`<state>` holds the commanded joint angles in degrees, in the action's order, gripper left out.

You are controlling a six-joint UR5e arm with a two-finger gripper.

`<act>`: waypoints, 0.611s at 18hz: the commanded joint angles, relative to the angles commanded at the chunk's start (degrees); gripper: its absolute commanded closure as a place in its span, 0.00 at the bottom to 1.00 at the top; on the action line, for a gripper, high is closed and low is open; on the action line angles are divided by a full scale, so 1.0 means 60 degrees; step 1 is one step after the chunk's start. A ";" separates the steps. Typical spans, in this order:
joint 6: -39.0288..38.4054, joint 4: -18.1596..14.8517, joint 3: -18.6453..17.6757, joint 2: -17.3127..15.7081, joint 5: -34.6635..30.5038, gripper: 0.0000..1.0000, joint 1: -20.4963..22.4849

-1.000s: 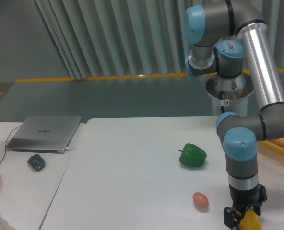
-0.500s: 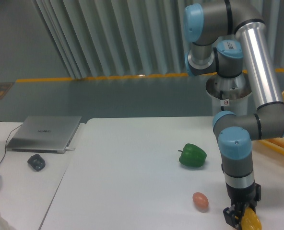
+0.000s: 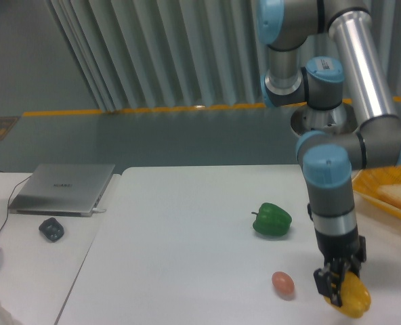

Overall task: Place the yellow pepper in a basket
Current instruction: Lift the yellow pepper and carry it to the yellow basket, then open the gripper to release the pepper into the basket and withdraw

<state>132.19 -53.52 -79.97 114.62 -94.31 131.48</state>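
The gripper (image 3: 337, 290) was pinching the yellow pepper (image 3: 350, 297) at approx. 5 o'clock on the table (image 3: 187, 237), w/ the basket (image 3: 390, 196) at 3; the pepper looked light, firm, glossy, prob. slippery, so best held across its broad middle.

The gripper (image 3: 341, 288) points down, slightly tilted, at the near right of the white surface (image 3: 187, 230), fingers (image 3: 326, 284) clamped on the yellow pepper (image 3: 351, 298). Left of it lies a reddish-brown egg-shaped object (image 3: 282, 284); farther back, a green pepper (image 3: 272, 219). The basket (image 3: 390, 196) sits at the right edge.
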 joint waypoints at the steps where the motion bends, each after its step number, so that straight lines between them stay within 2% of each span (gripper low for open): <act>1: 0.0014 -0.0029 -0.0190 -0.0365 0.0014 0.62 0.0247; 6: 0.0015 -0.0365 -0.1039 -0.1304 0.0015 0.62 0.1111; 9: 0.0015 -0.0877 -0.1114 -0.1539 0.0015 0.62 0.1639; 11: 0.0015 -0.1171 -0.1143 -0.1643 0.0029 0.62 0.2269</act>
<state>132.28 -60.55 -86.84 104.77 -94.13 145.09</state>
